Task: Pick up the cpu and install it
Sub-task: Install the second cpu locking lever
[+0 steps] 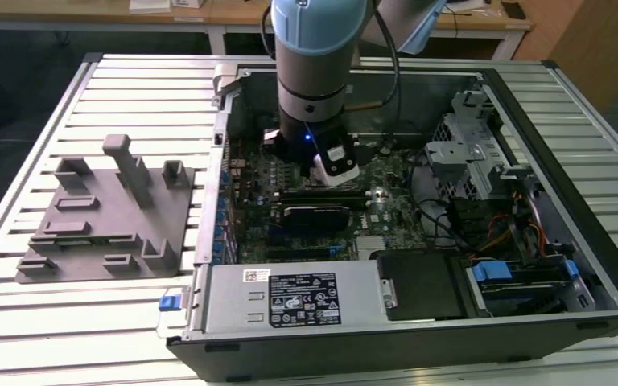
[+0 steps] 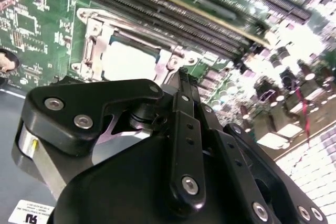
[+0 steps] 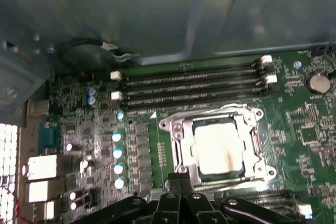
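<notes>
cpu (image 3: pixel 218 146): seated flat in the socket frame (image 3: pixel 178 145) on the motherboard (image 3: pixel 310 129), silvery top facing up
long axis: none, square
end effector (image 3: pixel 181 179): fingers pressed together, empty, just beside the socket

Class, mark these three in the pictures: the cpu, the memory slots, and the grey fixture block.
cpu (image 3: pixel 218 148), first wrist view: middle of its pale top.
memory slots (image 3: pixel 191 85), first wrist view: middle of the dark rows.
grey fixture block (image 1: pixel 100 221), exterior view: its flat base.
</notes>
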You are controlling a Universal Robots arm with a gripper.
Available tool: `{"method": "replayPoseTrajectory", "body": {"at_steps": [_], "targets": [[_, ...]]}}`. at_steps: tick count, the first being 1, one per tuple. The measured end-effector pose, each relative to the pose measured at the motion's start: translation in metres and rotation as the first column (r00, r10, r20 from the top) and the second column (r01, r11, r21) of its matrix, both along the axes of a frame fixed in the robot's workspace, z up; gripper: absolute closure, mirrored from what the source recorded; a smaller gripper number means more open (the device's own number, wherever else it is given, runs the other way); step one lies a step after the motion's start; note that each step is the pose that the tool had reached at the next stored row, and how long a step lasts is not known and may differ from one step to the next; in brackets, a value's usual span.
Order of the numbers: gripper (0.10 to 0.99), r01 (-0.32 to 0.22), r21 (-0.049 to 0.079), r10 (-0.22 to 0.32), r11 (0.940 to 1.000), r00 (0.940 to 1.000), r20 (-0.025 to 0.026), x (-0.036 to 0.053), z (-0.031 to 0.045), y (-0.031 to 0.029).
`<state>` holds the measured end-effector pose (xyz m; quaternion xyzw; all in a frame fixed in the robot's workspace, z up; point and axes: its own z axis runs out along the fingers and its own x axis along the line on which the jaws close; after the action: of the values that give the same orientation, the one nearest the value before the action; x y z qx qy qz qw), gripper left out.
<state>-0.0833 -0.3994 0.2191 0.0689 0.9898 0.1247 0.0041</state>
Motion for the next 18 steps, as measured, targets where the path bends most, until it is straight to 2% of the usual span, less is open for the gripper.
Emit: {"method": "replayPoseTrajectory", "body": {"at_steps": [5, 12, 18], "targets": [[0.980, 0.002, -0.010, -0.002, 0.9999, 1.0000, 0.0001, 0.0058, -0.0001, 0.0089], [0.980, 0.009, -0.034, -0.009, 0.9994, 1.0000, 0.0002, 0.0184, -0.0004, 0.0144], [0.980, 0.013, -0.060, -0.013, 0.9981, 0.9999, 0.0005, 0.0286, -0.0007, 0.0196]]}}
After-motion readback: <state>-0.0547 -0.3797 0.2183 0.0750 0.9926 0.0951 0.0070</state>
